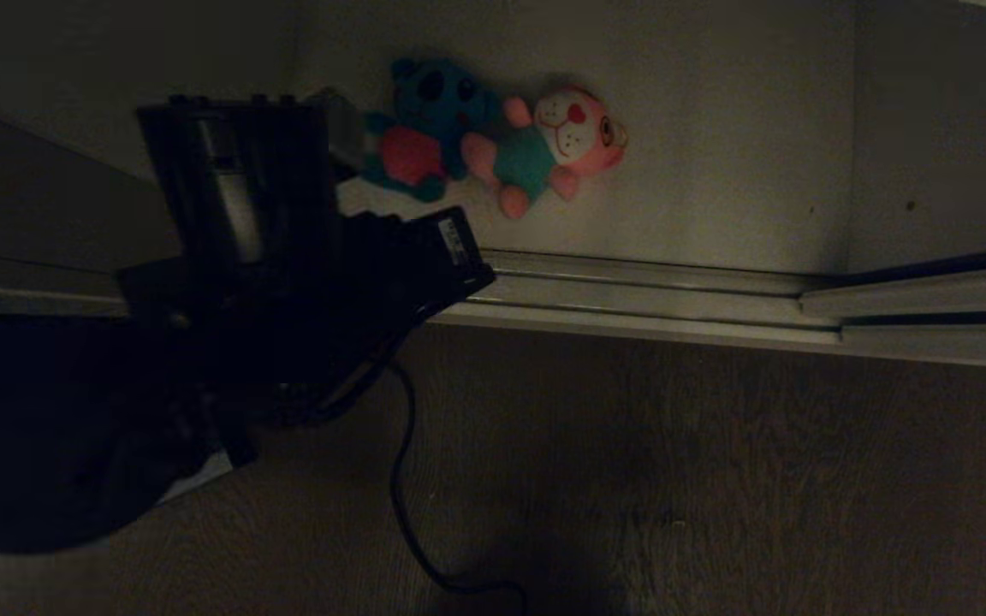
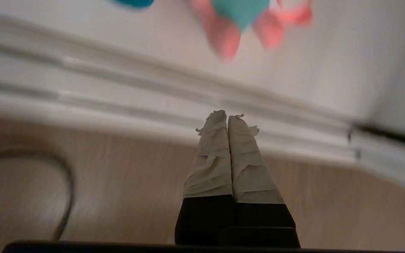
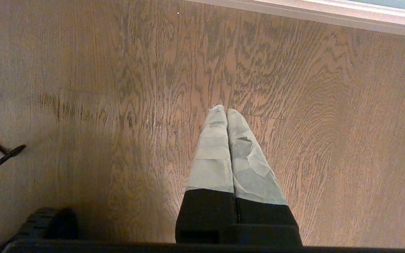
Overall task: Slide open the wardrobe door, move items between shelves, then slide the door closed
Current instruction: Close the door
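Two plush items lie side by side on the white shelf: a teal-blue toy with a red belly and a pink toy in a teal outfit. My left gripper is shut and holds nothing. It hangs over the edge of the door track, short of the toys. In the head view its taped fingers show dimly just below the teal-blue toy. The grey-green sliding wardrobe door stands at the right, leaving the shelf open. My right gripper is shut and empty, parked over the wooden floor.
The pale metal door track runs along the shelf's front edge. A black cable trails over the wooden floor. My dark left arm covers the scene's left part.
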Tool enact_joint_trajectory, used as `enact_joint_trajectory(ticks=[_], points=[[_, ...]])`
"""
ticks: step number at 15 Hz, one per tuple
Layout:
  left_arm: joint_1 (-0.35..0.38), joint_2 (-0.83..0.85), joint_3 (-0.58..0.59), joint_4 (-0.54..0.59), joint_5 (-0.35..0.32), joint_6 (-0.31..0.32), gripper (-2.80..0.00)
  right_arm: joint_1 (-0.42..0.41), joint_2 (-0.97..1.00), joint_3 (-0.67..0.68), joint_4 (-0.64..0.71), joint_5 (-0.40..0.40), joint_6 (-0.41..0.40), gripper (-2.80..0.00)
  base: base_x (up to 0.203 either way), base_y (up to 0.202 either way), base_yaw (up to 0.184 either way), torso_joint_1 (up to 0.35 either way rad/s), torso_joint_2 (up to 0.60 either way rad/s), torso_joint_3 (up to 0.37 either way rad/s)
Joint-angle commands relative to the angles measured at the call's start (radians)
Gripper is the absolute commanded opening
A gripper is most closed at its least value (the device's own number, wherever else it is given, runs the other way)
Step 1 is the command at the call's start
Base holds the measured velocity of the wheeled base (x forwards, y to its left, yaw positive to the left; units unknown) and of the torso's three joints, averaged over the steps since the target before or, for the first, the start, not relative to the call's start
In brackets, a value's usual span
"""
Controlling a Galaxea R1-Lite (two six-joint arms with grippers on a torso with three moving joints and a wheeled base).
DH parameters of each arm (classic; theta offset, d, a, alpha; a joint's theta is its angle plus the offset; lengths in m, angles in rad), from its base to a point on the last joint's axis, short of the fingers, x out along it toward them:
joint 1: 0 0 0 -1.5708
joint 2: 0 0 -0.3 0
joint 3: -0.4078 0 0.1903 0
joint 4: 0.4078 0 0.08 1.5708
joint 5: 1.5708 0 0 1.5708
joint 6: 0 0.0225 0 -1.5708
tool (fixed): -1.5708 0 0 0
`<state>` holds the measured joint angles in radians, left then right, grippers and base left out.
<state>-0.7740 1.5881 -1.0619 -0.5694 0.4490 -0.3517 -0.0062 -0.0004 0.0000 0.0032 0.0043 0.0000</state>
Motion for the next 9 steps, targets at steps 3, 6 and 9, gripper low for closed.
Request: enact_joint_trajectory(ticks=[3, 6, 9], points=[[-0.013, -0.365, 0.197, 0.182, -0.051, 0.003, -2.8, 0.0, 0.0, 0.003, 0.0, 0.0, 0.0, -2.8, 0.0, 0.0, 0.0, 0.0, 0.0, 0.0], [-0.006, -0.536, 0.26, 0.408, -0.07, 0.019, -2.8, 0.0, 0.0, 0.003, 0.0, 0.0, 0.0, -2.8, 0.0, 0.0, 0.0, 0.0, 0.0, 0.0], [0.015, -0.605, 0.262, 0.525, -0.097, 0.06, -2.8, 0.0, 0.0, 0.003, 0.0, 0.0, 0.0, -2.8, 0.0, 0.0, 0.0, 0.0, 0.0, 0.0]])
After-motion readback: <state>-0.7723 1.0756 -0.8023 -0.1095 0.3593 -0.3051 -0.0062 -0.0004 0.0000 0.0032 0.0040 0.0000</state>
